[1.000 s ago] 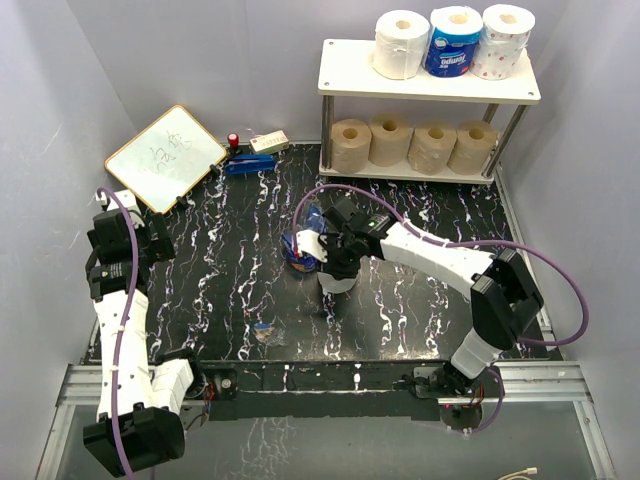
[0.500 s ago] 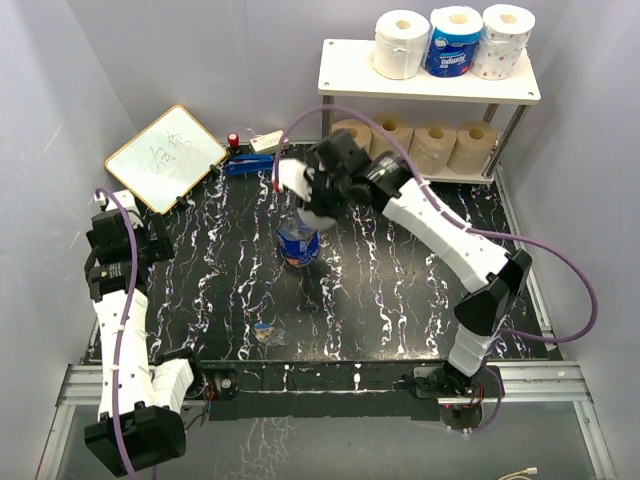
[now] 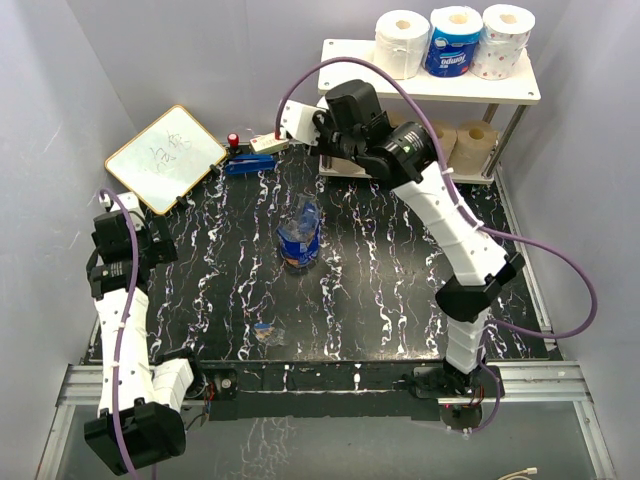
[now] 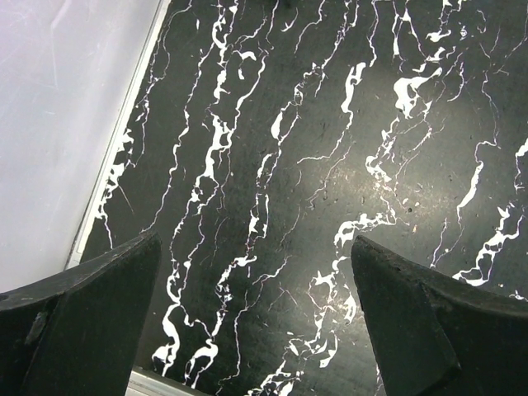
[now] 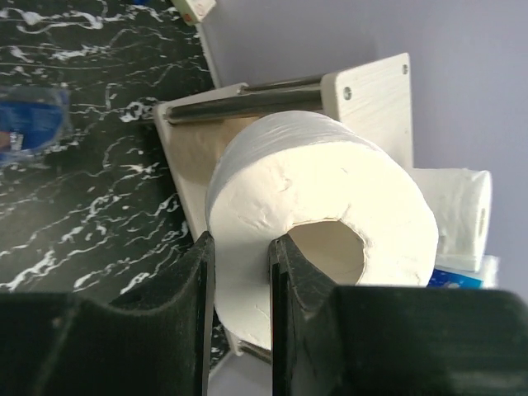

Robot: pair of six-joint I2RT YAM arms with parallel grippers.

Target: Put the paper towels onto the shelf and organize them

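Observation:
My right gripper [image 5: 242,245] is shut on a white paper towel roll [image 5: 330,206], one finger inside its hollow core and one outside. It holds the roll [image 3: 297,122] in the air by the left end of the shelf [image 3: 350,75]. On the shelf's top board stand a white roll [image 3: 402,44], a blue-wrapped roll [image 3: 455,42] and a dotted roll [image 3: 506,40]. Two tan rolls [image 3: 477,142] show on the lower board; my arm hides the rest of that tier. My left gripper [image 4: 256,330] hangs open over bare table at the far left.
A crumpled blue wrapper [image 3: 300,238] lies mid-table, with a small scrap [image 3: 265,330] nearer the front. At the back left are a framed whiteboard [image 3: 165,155], a blue tool [image 3: 248,165] and a small white and yellowish box. Walls close in on both sides.
The right arm has risen from the blue wrapper mid-table to the shelf's left end, carrying the white roll. The left arm has stayed still.

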